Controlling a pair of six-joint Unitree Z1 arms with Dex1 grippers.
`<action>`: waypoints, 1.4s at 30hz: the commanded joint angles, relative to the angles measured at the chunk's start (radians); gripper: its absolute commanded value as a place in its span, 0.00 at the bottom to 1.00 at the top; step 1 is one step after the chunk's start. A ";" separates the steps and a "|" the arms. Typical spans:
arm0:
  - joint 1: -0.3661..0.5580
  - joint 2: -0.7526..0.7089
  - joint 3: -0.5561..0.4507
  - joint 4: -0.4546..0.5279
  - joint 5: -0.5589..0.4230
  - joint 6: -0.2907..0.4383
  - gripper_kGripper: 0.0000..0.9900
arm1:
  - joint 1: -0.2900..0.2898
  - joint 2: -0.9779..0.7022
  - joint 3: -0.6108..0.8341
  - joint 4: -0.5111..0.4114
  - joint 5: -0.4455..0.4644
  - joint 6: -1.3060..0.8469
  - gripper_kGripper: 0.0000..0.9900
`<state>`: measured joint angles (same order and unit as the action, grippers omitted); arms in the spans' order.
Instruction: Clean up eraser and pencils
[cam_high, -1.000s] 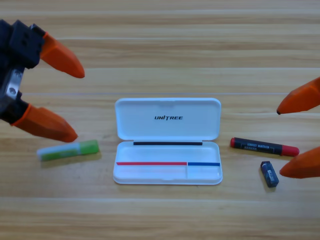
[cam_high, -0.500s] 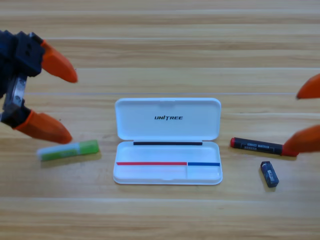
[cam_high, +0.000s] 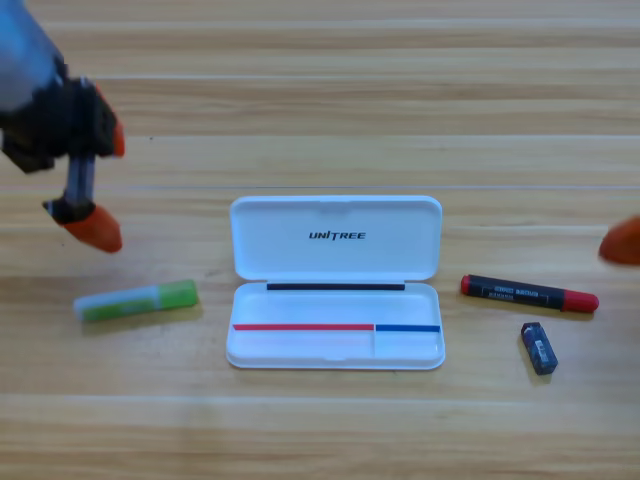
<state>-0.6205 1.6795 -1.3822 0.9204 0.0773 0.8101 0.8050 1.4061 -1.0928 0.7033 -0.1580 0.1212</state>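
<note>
The pale whitish-blue and green pencil (cam_high: 137, 300) lies left of the open white case (cam_high: 335, 350). Right of the case lies the black pencil with red ends (cam_high: 529, 293), and the small dark eraser (cam_high: 538, 348) sits just below its right half. My left gripper (cam_high: 103, 185) hangs open at the upper left, above and slightly left of the green pencil, holding nothing. Of my right gripper (cam_high: 622, 242) only an orange tip shows at the right edge, above the black pencil's right end.
The case's lid (cam_high: 335, 238) lies flat and open toward the back, with the tray in front of it. Bare wooden table surrounds everything.
The left gripper has turned and moved toward the upper left, its jaws now looking smaller. The right gripper has drawn back to the right edge. Pencils, eraser and case have not moved.
</note>
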 joint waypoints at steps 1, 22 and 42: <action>0.054 0.181 0.018 0.006 0.019 0.007 0.99 | 0.011 0.223 0.005 0.035 0.071 0.014 0.99; 0.067 0.319 0.160 -0.199 -0.001 0.024 0.99 | -0.043 0.636 -0.159 0.022 0.121 0.367 0.87; 0.107 0.345 0.219 -0.278 -0.019 0.066 0.83 | -0.098 0.709 -0.128 0.022 0.232 0.380 0.06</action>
<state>-0.5356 1.9806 -1.1891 0.6604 0.0680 0.8599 0.7396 2.0313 -1.2625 0.7264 0.0177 0.4891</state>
